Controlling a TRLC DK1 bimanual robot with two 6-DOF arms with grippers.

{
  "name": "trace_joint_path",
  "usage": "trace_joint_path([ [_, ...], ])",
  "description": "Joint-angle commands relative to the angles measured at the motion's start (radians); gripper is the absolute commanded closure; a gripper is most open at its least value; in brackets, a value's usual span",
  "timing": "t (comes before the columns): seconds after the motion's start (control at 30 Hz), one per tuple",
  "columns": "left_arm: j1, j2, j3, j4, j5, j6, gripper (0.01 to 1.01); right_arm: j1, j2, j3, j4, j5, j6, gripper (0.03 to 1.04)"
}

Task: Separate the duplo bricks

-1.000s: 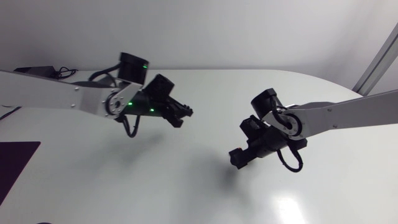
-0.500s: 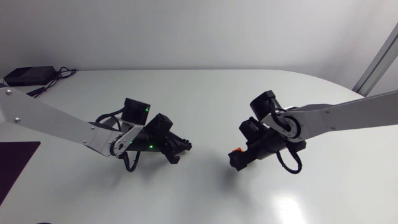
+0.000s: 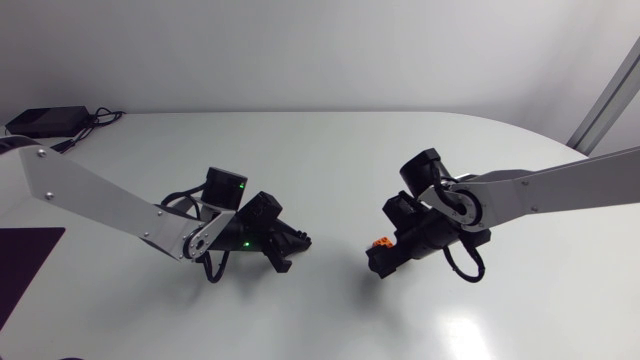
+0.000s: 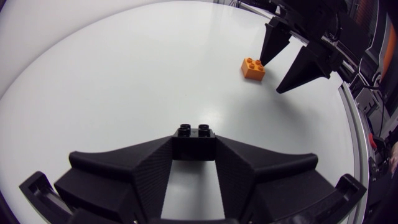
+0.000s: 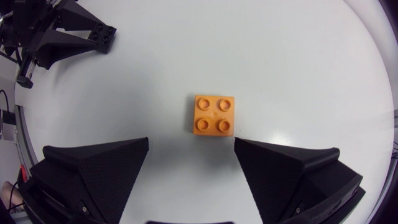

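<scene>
Right gripper (image 5: 191, 142): fingers spread wide and holding nothing, low over the surface (image 3: 320, 150) on the right side.
Orange brick (image 5: 214, 115): lies flat on the surface, studs up, just ahead of the gap between the right gripper's fingers. Neither finger seems to touch it.
Left gripper (image 3: 292, 244): clenched on a brick, low over the surface to the left.
Black brick (image 4: 194, 138): pinched between the left gripper's fingertips, studs up. I can't tell whether it rests on the surface or hangs just above it.
Gap: the two bricks are well apart, with bare surface between them.
Done: from where I stand, the pulling apart looks finished, as each brick is on its own.
Left: probably only setting the black brick down, releasing it and drawing both arms back.
</scene>
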Motion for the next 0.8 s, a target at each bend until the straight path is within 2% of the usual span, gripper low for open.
trace_joint_path([
  [0.0,-0.015,0.038,-0.046,-0.015,0.005,0.02,0.62,0.004,0.004,-0.018,-0.001,-0.003,0.008,0.07],
  [0.1,-0.016,0.024,-0.062,-0.02,0.005,0.023,0.466,0.004,-0.007,-0.014,-0.011,-0.003,0.008,0.07],
  [0.2,-0.022,0.013,-0.087,-0.024,0.004,0.033,0.403,0.004,-0.021,-0.008,-0.021,-0.001,0.006,0.07],
  [0.4,-0.018,-0.028,-0.098,-0.053,0.004,0.039,0.21,0.006,-0.033,0.0,-0.028,0.006,0.009,0.07],
  [0.57,0.008,-0.12,-0.061,-0.119,0.004,0.035,0.17,-0.003,-0.059,0.017,-0.04,0.035,0.014,0.07],
  [0.77,0.096,-0.185,0.014,-0.211,0.004,0.056,0.17,-0.082,-0.107,0.035,-0.061,0.081,0.008,0.07],
])
